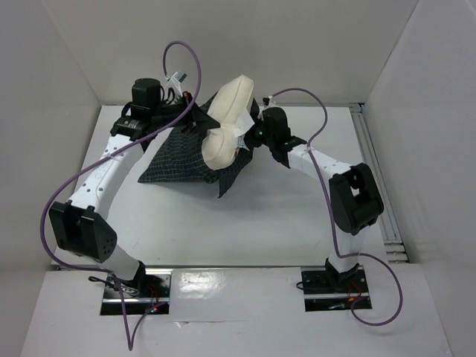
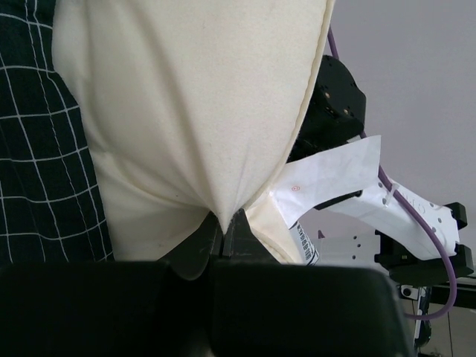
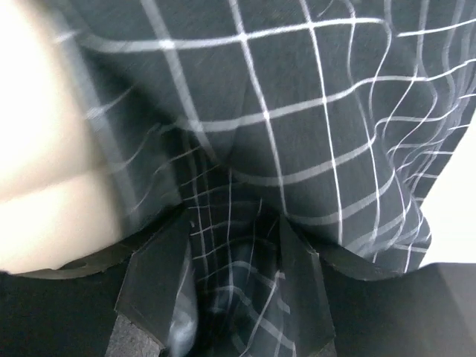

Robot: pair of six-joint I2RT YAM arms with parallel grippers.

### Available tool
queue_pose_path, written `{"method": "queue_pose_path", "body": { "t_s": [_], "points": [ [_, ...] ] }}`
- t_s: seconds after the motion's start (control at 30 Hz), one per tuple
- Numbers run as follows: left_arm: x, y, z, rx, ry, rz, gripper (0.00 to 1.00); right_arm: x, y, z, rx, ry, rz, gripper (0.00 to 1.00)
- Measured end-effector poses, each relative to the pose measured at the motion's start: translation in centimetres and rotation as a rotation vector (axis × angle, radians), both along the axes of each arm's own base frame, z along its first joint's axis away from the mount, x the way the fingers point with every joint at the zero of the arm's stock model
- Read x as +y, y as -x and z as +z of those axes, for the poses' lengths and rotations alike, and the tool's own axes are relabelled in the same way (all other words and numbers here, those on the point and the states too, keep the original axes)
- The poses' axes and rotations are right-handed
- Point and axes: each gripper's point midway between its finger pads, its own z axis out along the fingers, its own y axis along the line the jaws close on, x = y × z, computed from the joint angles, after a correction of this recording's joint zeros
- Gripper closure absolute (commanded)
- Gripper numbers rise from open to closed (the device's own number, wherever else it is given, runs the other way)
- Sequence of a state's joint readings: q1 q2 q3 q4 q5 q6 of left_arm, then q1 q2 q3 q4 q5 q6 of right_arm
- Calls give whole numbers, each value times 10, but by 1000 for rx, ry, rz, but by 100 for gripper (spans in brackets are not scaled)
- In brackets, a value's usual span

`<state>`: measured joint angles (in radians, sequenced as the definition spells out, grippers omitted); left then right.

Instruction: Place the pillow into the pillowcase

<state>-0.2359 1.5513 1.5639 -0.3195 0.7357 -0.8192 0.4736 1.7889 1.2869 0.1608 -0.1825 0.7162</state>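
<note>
The cream-white pillow (image 1: 229, 119) is held up off the table at the back, bent in the middle. Its lower end sits in the mouth of the dark checked pillowcase (image 1: 182, 158), which lies spread on the table to the left. My left gripper (image 1: 192, 110) is shut on a pinch of pillow fabric (image 2: 225, 220); the pillow (image 2: 193, 104) fills that view, with its white tag (image 2: 335, 172) to the right. My right gripper (image 1: 251, 138) is closing on a bunched fold of the pillowcase (image 3: 312, 111) between its fingers (image 3: 160, 275); the pillow (image 3: 41, 163) shows blurred at the left.
White walls enclose the table on the left, back and right. A metal rail (image 1: 375, 163) runs along the right edge. Purple cables (image 1: 182, 56) loop above both arms. The right arm (image 2: 405, 216) shows in the left wrist view.
</note>
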Motion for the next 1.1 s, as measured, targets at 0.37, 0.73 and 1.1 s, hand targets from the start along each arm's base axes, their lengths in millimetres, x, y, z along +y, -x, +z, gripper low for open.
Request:
{"method": "queue_pose_path", "body": {
  "t_s": [0.37,0.73,1.1],
  "points": [
    [1,1,-7,13,-3,2,100,-10,-17,-35,50,56,-74,100],
    [1,2,-29,45,-13,3,100,-100,38,16,-19,98,-175,100],
    [-19,1,-101,154,-85,-92,100,-117,66,41,-69,83,-142,100]
  ]
}}
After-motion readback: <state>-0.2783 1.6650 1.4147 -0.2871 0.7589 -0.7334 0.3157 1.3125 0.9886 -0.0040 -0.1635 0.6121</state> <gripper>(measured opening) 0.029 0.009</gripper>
